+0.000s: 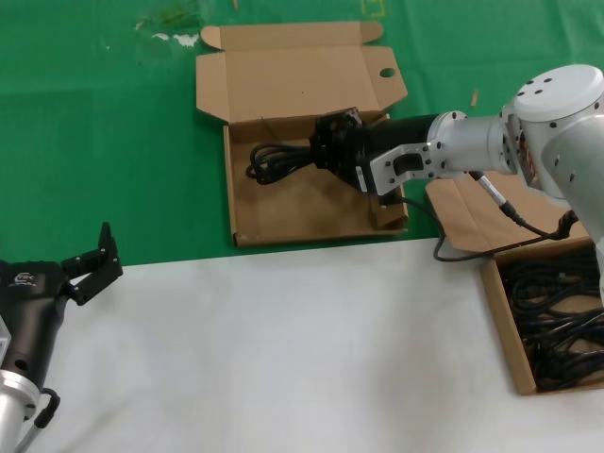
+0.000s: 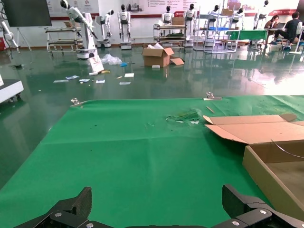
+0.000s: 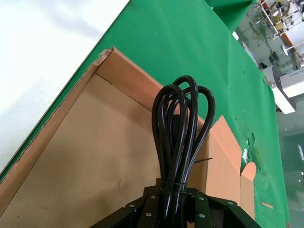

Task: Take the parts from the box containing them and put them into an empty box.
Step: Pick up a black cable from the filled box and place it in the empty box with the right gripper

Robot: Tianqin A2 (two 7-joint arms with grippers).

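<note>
The right gripper (image 1: 332, 149) is clamped on a cord (image 1: 278, 159) inside the far box (image 1: 283, 212). The left gripper (image 1: 92, 263) rests spread wide near left.

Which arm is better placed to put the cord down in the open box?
Right. Its claw already holds the cord over the open box; the left claw waits far off, open.

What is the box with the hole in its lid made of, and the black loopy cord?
The box looks like brown corrugated cardboard, matte, with folded flaps. The power cord, gripped by the right gripper, seems rubbery plastic: smooth, slightly shiny, bending in loops.
</note>
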